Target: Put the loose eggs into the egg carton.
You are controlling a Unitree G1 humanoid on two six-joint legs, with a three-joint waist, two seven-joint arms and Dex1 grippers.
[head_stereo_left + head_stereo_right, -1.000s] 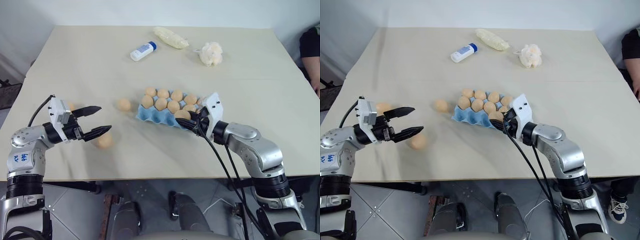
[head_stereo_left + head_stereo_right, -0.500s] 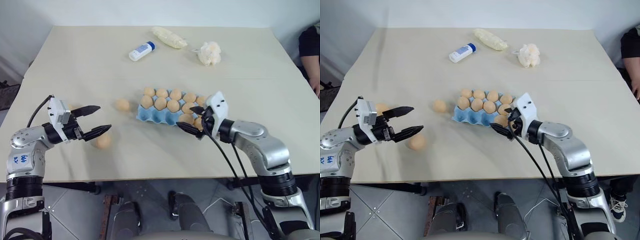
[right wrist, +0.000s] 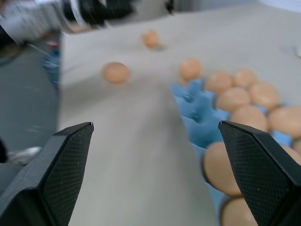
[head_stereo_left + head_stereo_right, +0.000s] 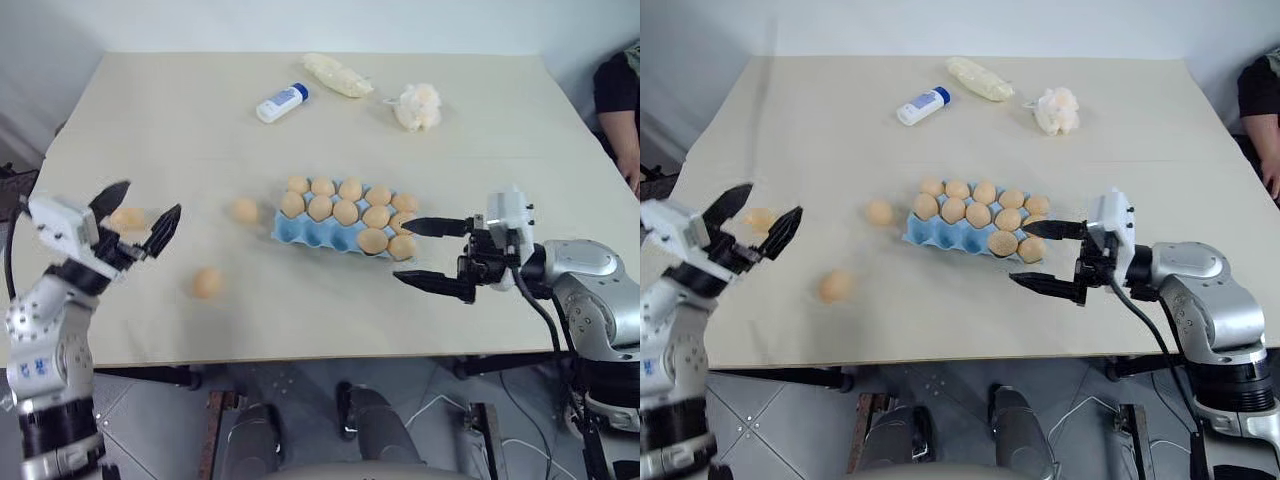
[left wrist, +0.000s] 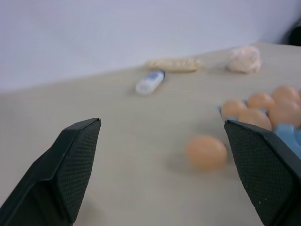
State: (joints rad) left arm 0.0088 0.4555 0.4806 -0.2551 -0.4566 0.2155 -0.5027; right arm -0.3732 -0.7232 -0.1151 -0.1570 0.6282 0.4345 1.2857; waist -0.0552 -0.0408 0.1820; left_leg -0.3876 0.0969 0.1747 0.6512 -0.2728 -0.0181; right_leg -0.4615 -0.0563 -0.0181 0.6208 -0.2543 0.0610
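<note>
The light blue egg carton (image 4: 298, 233) lies mid-table and holds several tan eggs. Three loose eggs lie to its left: one (image 4: 244, 210) close beside the carton, one (image 4: 207, 282) nearer the front edge, and one (image 4: 127, 219) far left. My left gripper (image 4: 149, 198) is open above the table's left edge, and the far-left egg shows in the gap between its fingers, untouched. My right gripper (image 4: 403, 252) is open and empty just right of the carton's near right corner, pointing toward it. The left wrist view shows the egg (image 5: 206, 152) beside the carton (image 5: 287, 135).
At the back of the table (image 4: 500, 170) lie a white bottle with a blue cap (image 4: 282, 102), a pale yellow lumpy bag (image 4: 340, 73) and a white fluffy wad (image 4: 418, 105). A person's arm (image 4: 615, 100) shows at the right edge.
My right gripper opened, left an egg in the carton's near right cup and drew back to the right. My left gripper swung back and left, tilting up.
</note>
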